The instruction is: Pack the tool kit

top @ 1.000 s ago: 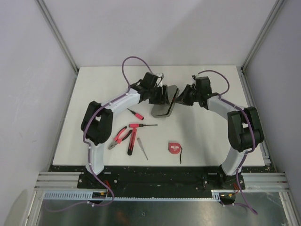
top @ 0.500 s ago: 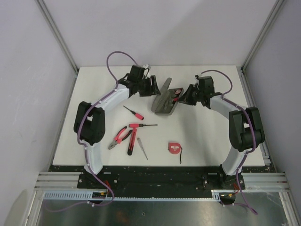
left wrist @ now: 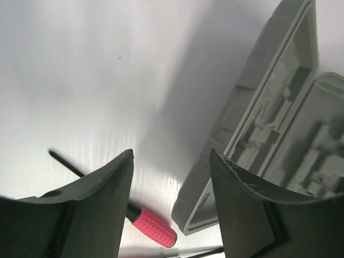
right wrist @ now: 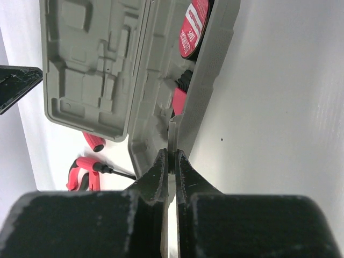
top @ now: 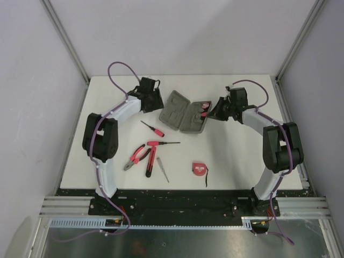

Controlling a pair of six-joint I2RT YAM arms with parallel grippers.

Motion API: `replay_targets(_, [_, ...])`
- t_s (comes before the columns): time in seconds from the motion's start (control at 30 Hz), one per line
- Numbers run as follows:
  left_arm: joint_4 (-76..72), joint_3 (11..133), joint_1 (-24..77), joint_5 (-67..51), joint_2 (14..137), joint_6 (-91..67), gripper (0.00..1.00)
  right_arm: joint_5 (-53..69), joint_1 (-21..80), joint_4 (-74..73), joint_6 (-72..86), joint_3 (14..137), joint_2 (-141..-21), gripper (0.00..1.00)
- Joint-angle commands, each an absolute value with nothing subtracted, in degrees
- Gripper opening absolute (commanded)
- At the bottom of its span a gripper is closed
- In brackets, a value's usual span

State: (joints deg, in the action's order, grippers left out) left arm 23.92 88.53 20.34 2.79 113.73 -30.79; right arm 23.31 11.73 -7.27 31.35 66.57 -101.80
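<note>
The grey tool kit case point(top: 184, 112) lies open flat at the table's back middle, with its moulded recesses facing up. A red item point(top: 203, 108) sits in its right half; in the right wrist view it is a red round label point(right wrist: 194, 24). My right gripper point(top: 212, 112) is shut on the rim of the case's right half point(right wrist: 173, 141). My left gripper point(top: 159, 104) is open and empty just left of the case point(left wrist: 269, 123). The small red-handled screwdriver point(top: 153, 129) shows between its fingers point(left wrist: 153, 226). Pliers point(top: 136, 156), red-handled tools point(top: 151, 157) and the tape measure point(top: 199, 169) lie on the table.
A thin metal screwdriver point(top: 163, 172) lies beside the red-handled tools. The loose tools lie in front of the case, towards the left arm's base. Grey walls and metal posts surround the white table point(top: 236, 156).
The case lid has swung from nearly upright to flat open. My left gripper has let go of it and drawn back to the left. My right gripper has stayed on the case rim.
</note>
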Motion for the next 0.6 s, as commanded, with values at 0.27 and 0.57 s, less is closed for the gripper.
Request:
replay_targets(0.27, [25.6, 87.1, 21.2, 8.8, 114.5, -33.8, 0.63, 31.1, 7.4, -4.0, 28.0, 66.6, -108.4, 0.00])
replay_targets(0.57, [25.6, 85.3, 20.4, 9.6, 115.8, -32.8, 0.63, 33.1, 3.9, -1.2, 26.9, 66.7, -112.2, 0.00])
